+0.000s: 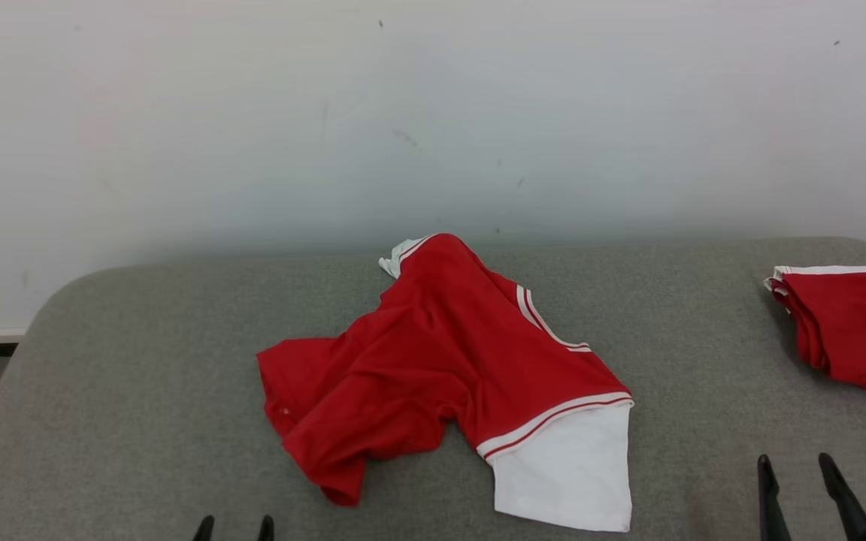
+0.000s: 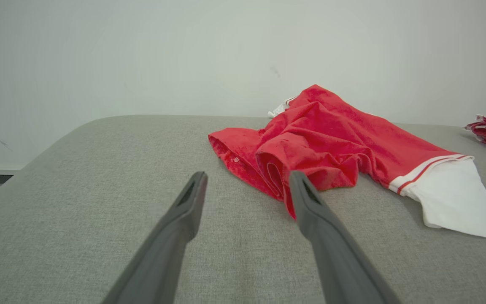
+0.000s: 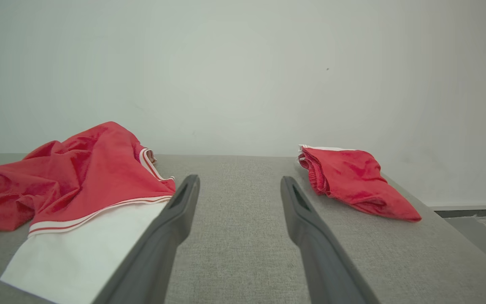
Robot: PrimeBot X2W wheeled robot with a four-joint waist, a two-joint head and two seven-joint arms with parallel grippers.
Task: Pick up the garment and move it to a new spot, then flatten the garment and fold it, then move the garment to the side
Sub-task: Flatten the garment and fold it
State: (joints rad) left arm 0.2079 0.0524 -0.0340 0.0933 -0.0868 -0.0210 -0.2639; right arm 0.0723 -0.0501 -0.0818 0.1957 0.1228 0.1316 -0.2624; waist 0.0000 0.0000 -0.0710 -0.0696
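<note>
A grey padded bench [image 1: 140, 361] runs up to a plain white wall [image 1: 252, 113]. The garment [image 1: 433, 353] lies crumpled about mid-bench, red, with a white sleeve [image 1: 568, 473] spread flat toward the near edge. Both tools are wide open and hold nothing. The left tool [image 1: 236, 526] sits at the near edge just short of the garment's red part, and the right tool [image 1: 795, 462] is over bare bench to the right of the sleeve. A second red pile [image 1: 850, 330] lies well apart at the far right.

The step in hand looks to be the first pickup. It would likely go best with each tool pinching a raised fold [image 2: 276, 169] rather than flat cloth. The grips should be far enough apart that the garment lifts open instead of bunching, and the new spot should be kept clear of the pile.

Much is hard to read. The collar, the other sleeve and whatever is tucked beneath are hidden in the folds. In the left wrist view one finger [image 2: 310, 202] overlaps the red fold, and I cannot tell whether it touches. The head view cuts off the pile at its right edge, and whether that pile is one piece or several is unclear
</note>
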